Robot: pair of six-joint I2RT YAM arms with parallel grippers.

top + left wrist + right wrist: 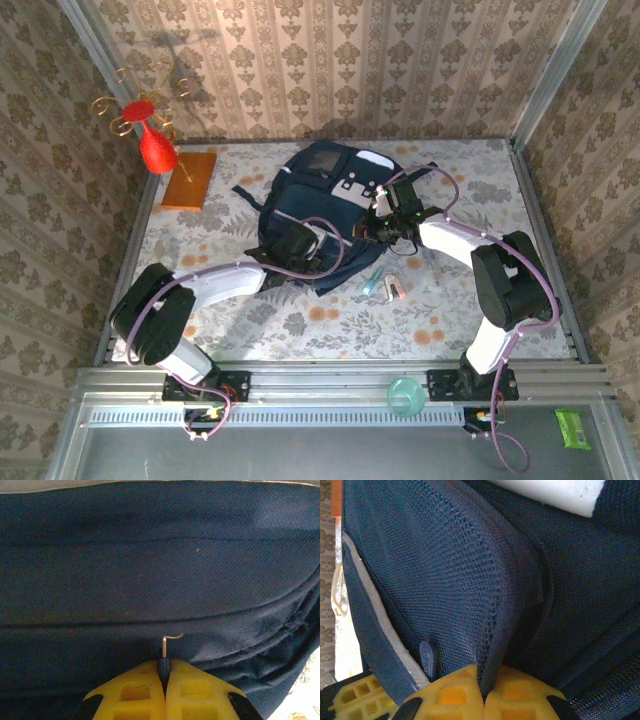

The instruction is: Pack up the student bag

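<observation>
Navy bag (322, 195) sits mid table (450, 322), nearer the far edge; the step looks like unzipping it.
Left claw (164, 671) is pinched tight on the zip pull (163, 661). Right claw (484, 685) is clamped on a mesh fold (492, 630) of the bag. Next move, I'd judge: drag the pull along its seam while the right braces the fabric taut.

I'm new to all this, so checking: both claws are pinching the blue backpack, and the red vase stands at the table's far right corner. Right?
Not quite: the red vase stands at the far left corner, as the top view shows. The left claw and right claw do pinch the backpack.
</observation>
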